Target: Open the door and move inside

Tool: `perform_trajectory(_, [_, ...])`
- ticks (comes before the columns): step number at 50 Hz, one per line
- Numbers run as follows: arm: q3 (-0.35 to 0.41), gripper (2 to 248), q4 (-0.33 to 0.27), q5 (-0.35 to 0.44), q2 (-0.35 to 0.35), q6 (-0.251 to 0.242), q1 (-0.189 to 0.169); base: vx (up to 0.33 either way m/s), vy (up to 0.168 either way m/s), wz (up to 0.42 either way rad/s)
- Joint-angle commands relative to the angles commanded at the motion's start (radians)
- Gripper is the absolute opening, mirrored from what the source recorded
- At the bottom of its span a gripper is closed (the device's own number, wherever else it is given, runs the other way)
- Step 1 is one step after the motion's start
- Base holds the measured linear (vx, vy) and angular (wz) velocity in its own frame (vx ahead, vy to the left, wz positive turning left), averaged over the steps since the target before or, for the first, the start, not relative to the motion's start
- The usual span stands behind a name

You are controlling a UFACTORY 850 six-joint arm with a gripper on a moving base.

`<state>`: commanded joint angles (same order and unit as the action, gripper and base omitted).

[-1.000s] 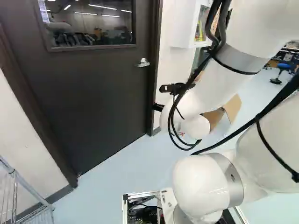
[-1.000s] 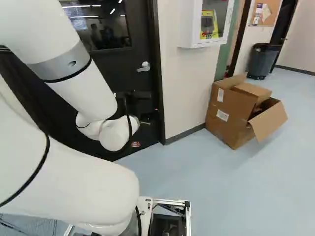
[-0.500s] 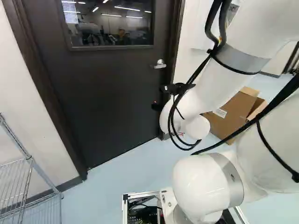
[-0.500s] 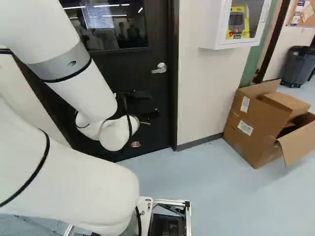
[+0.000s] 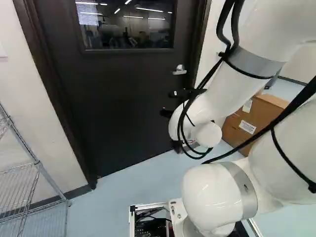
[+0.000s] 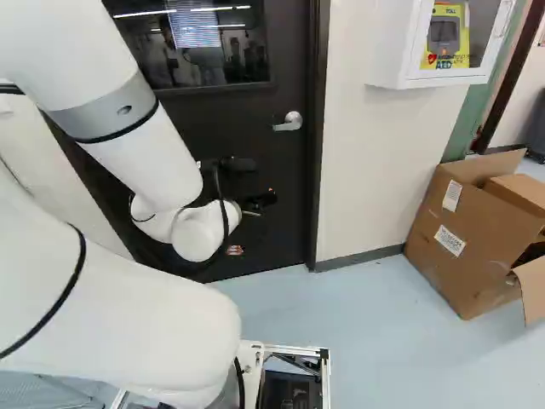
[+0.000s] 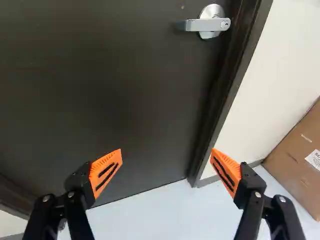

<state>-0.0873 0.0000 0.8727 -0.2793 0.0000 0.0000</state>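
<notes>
While the arm (image 6: 140, 162) reaches toward the closed dark door (image 5: 118, 98), the jaws (image 6: 265, 199) stand wide open, their orange pads (image 7: 106, 171) well apart. With twelve o'clock taken as straight ahead from the jaws in the wrist view, the silver lever handle (image 7: 212, 24) lies at about one o'clock, beyond both tips and touching neither. Its free end points to nine o'clock. The door spreads ahead, behind the left finger, and the door frame (image 7: 222, 100) slants past the handle toward the tip of the right finger.

In the right base view, the handle also sits at about one o'clock from the jaws, the door's window (image 6: 192, 51) at eleven, a white wall cabinet (image 6: 393, 51) at two and an open cardboard box (image 6: 464, 234) at three. The box rests on the pale floor (image 6: 358, 341) beside the wall (image 6: 366, 170). In the left base view, a wire rack (image 5: 37, 162) stands at eight o'clock from the jaws.
</notes>
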Motion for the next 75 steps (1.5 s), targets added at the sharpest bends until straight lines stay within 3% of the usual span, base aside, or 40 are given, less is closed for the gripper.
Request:
perform_trajectory(50, [0.000,247,0.000,0.000,-0.020,0.000,0.000,0.046,-0.026,-0.002])
perform_trajectory(75, [-0.112,247,0.000,0.000,0.038,0.000,0.024,0.000,0.000,0.000])
